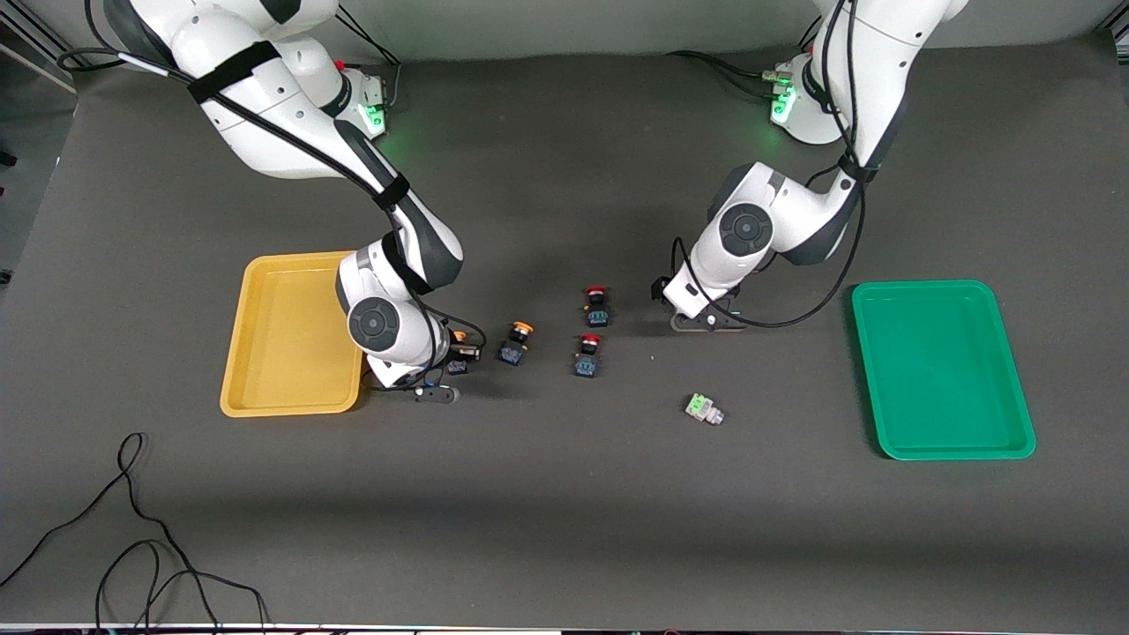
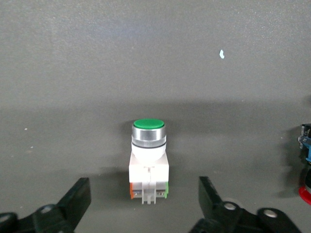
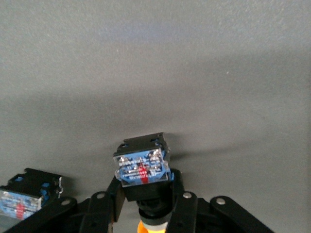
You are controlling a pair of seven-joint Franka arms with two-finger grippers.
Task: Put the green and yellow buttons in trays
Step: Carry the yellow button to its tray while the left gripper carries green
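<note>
Pinching 1 yellow-capped button (image 3: 143, 170), the right gripper (image 1: 445, 360) sits beside the yellow tray (image 1: 265, 388). Spread jaws of the left gripper (image 2: 146, 204) flank a green button (image 2: 149, 160) lying on its side, hidden in front view. 2 red-capped switches (image 1: 596, 304) stand between; the green tray (image 1: 1014, 437) lies apart.

front view: high, facing the bases, whole table (image 1: 564, 529).
wrist views: close, looking down at the mat.
shared: mat mid-table.

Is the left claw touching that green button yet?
Apart. The left wrist view shows the left claw open, with bare table between each finger and the green button.
</note>
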